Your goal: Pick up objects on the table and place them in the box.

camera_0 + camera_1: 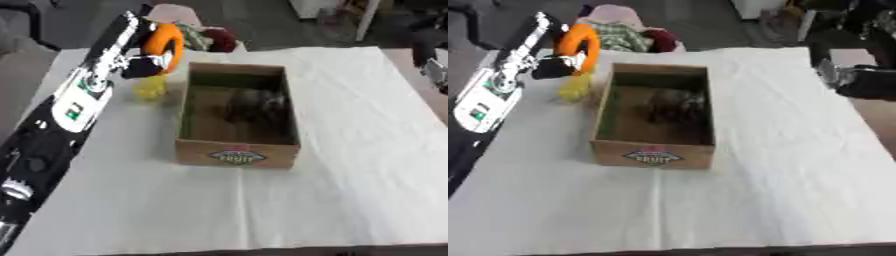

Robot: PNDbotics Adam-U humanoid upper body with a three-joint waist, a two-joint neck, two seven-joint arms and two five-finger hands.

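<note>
A cardboard box [237, 154] with a fruit label stands open in the middle of the white table, with a dark grey-brown object [255, 106] lying inside it. My left hand [143, 64] is raised above the table just left of the box's far corner, its fingers curled round an orange object [164, 44]. Beneath that hand a small yellow object [150, 89] sits on the table close to the box's left wall. My right hand [836, 73] shows at the right edge, off the table's far right side; its fingers cannot be made out.
A pile of cloth-like things, pink, green and dark red [630, 35], lies past the table's far edge behind the box. The white cloth [350, 150] stretches wide to the right of and in front of the box.
</note>
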